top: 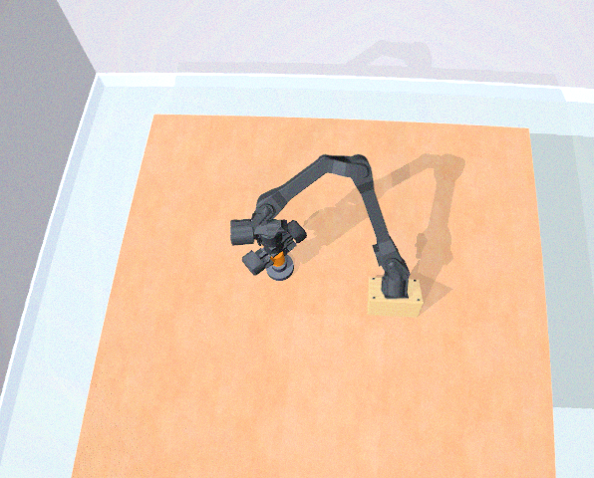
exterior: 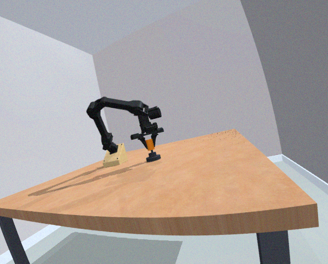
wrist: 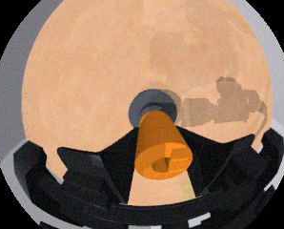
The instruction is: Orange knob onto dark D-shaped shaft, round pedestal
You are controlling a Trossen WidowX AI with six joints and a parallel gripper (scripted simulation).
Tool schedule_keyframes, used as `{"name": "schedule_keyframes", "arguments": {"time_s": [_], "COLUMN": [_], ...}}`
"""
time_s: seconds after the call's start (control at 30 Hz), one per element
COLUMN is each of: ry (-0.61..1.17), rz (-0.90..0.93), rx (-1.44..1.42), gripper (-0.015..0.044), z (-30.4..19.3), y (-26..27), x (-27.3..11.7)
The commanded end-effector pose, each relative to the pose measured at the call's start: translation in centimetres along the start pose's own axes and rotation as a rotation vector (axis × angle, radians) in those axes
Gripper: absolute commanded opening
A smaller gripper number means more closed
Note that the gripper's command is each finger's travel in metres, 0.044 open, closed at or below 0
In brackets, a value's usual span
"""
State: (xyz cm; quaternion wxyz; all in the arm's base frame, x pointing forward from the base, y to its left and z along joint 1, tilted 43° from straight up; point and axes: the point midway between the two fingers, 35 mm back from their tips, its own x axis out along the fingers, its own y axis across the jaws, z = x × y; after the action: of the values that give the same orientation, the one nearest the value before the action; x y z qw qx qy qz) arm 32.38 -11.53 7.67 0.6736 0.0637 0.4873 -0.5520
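Observation:
The orange knob is upright, a little tilted in the exterior view. My gripper is shut on it, with one finger on each side. The dark round pedestal stands on the table directly below the knob. In the exterior view a short piece of the dark shaft shows between the knob's lower end and the pedestal's raised middle, so the knob is above the pedestal. Whether the shaft's tip is inside the hole is hidden, and so is the shaft's flat side.
The arm's pale yellow base block stands on the wooden table, to the right of the pedestal in the top view. The arm arches over from it. Shadows of the arm lie across the table.

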Motion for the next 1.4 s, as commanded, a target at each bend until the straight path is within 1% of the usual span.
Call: {"name": "schedule_keyframes", "arguments": {"time_s": [0.0, 0.3, 0.5, 0.83, 1.37], "ry": [0.000, 0.000, 0.000, 0.000, 0.000], "rz": [0.001, 0.001, 0.001, 0.001, 0.001], "rx": [0.004, 0.004, -0.053, 0.034, 0.014], "gripper": [0.0000, 0.0000, 0.0000, 0.0000, 0.0000], "z": [-0.08, -0.08, -0.08, -0.08, -0.07], "y": [-0.01, -0.01, -0.01, -0.01, -0.02], "x": [0.04, 0.10, 0.14, 0.20, 0.28]}}
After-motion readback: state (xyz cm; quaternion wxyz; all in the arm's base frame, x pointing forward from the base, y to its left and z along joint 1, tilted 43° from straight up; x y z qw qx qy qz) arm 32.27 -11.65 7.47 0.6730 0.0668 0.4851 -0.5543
